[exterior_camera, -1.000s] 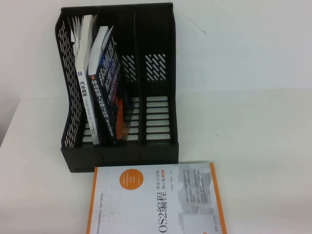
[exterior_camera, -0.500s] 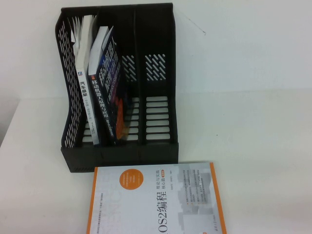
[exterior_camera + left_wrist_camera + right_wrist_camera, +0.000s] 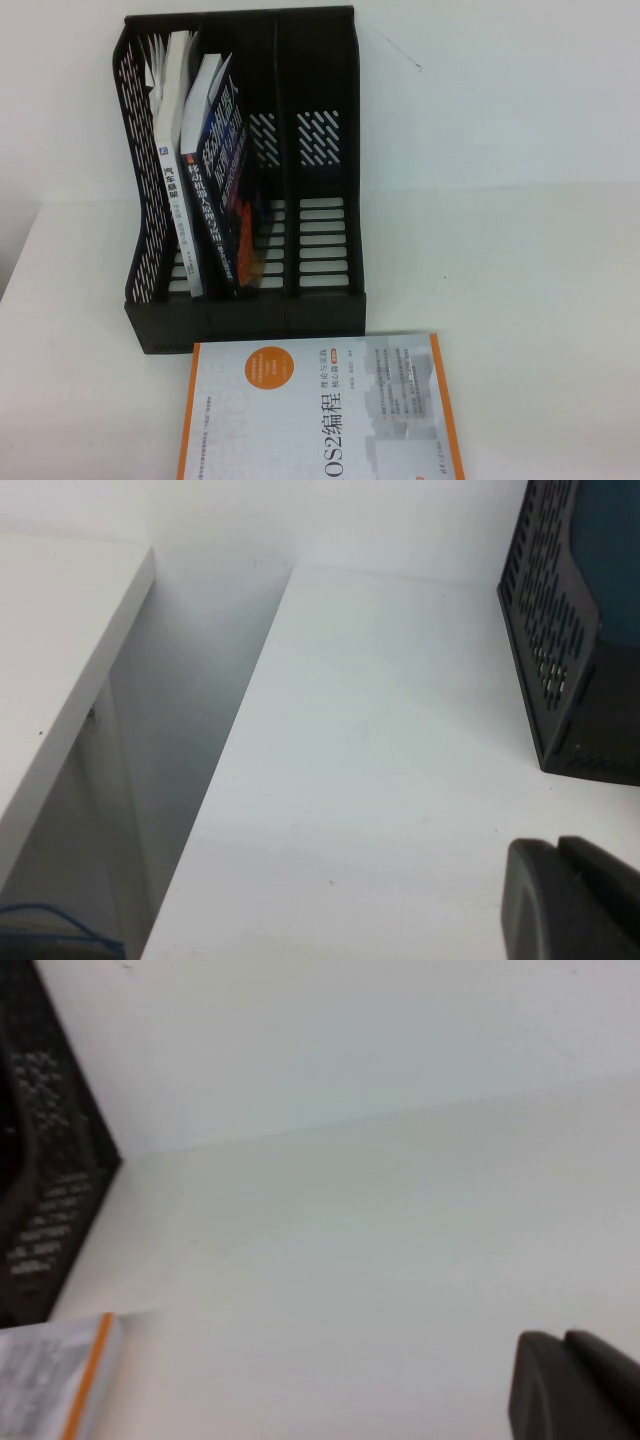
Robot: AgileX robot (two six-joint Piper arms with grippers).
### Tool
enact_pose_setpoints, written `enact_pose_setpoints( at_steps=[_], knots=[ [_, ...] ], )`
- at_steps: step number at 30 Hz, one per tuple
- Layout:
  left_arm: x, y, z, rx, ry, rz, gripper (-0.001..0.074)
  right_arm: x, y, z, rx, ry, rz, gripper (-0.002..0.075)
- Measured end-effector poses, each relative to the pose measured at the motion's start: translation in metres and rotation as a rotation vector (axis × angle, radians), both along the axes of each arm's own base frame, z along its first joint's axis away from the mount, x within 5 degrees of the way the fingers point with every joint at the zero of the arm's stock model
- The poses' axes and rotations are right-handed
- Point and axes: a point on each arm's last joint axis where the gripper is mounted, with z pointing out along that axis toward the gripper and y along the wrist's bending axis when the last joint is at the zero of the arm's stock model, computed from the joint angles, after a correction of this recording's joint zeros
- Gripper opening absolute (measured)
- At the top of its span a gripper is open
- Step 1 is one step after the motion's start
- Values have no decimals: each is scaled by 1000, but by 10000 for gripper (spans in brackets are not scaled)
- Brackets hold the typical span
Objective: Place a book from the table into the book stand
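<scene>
While neither arm shows in the high view, the black book stand (image 3: 240,180) sits toward the back left of the white surface (image 3: 520,280), its three compartments opening toward the robot. Its left and middle compartments hold two volumes standing on end: the book (image 3: 172,160), white-spined with black characters running down the spine, stands against the perforated left wall with its page edges fanned slightly at the top, and just beside it on the right a dark blue book (image 3: 222,190) leans with its top tilted to the left. The right compartment shows only its slotted back and floor. Just in front of the stand, lying flat on the surface, is an orange-bordered white book (image 3: 320,415) with an orange circle on its cover (its near edge runs out of the high view). The left hand (image 3: 575,900) appears only as a dark rounded corner at the edge of the left wrist view, hovering over bare surface well to the left of the stand, whose perforated side wall (image 3: 560,630) is seen beyond it; that hand is shut. The right hand (image 3: 575,1385) likewise shows only as a dark blurred shape above bare surface to the right of the stand, near a corner of the orange-bordered book, and it is shut too.
</scene>
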Motion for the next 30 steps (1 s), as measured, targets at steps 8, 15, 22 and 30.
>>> enact_pose_setpoints(
  at_steps=[8, 15, 22, 30],
  knots=[
    [0, 0, 0, 2, 2, -1, -2, 19, 8, -53, 155, -31, -30, -3],
    [0, 0, 0, 1, 7, -1, -2, 20, 10, -73, 207, 31, -36, -3],
    [0, 0, 0, 1, 8, -1, -2, 20, 7, -73, 119, 25, -43, -3],
    [0, -2, 0, 1, 8, -34, -2, 20, 7, -73, 115, 25, -43, -3]
  ],
)
